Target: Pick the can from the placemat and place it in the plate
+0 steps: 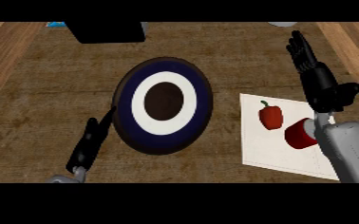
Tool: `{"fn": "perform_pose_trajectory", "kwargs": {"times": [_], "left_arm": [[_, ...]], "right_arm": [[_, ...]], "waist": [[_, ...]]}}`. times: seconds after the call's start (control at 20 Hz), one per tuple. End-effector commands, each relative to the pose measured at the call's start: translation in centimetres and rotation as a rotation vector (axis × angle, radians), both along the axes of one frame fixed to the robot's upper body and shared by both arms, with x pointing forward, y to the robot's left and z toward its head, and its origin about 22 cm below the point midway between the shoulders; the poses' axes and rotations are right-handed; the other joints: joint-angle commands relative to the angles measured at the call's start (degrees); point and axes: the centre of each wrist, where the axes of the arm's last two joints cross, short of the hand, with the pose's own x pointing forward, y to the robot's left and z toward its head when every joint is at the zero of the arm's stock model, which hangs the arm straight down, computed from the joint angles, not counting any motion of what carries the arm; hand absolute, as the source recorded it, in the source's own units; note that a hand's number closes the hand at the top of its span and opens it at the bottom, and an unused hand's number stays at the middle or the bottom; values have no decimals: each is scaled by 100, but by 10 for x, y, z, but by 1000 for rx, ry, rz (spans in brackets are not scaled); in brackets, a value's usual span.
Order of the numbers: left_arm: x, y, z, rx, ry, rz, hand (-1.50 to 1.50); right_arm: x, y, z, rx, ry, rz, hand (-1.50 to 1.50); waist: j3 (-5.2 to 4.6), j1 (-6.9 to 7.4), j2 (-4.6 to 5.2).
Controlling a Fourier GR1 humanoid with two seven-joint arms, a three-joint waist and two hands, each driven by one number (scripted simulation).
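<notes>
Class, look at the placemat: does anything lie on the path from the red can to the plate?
Yes. A red pepper lies on the placemat, just left of the can, towards the plate. Beyond it, only bare counter shows.

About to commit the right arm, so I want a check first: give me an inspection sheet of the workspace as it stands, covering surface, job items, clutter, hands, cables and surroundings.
Surface: brown wood-grain counter, lighter wood strips at both sides.
Job's things: red can on the white placemat, partly hidden by the right forearm; plate with dark blue and white rings lies left of the placemat, nothing on it.
Clutter: red pepper on the placemat beside the can.
Hands: left hand open, by the plate's left rim; right hand open, fingers up, beyond the can, holding nothing.
Cables: nothing seen.
Surroundings: black box at the far edge; small blue and pale objects at the top, cut off.
</notes>
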Motion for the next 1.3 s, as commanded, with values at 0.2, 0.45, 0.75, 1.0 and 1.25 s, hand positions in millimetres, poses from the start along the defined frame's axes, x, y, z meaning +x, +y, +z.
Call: {"fn": "perform_pose_trajectory", "kwargs": {"times": [0.2, 0.45, 0.75, 1.0, 1.25], "left_arm": [[60, 6, 122, -12, -621, -46, 0], [69, 5, 144, -71, -660, -52, 0], [75, 18, 160, -76, -660, -20, 0], [66, 40, 149, -74, -661, -17, 0], [68, 40, 151, -70, -658, 10, 0]], "right_arm": [[27, 35, 15, 24, -25, -107, 150], [-2, -25, -56, -516, 244, -495, 150], [-14, 68, -78, -113, 7, -702, -150], [-31, 72, -60, -164, -155, -731, -150], [-38, 31, -19, -358, -13, -744, -150]], "waist": [[-69, 373, 273], [-107, 304, 304], [-60, 113, 275], [-72, 99, 269], [-96, -23, 233]]}}
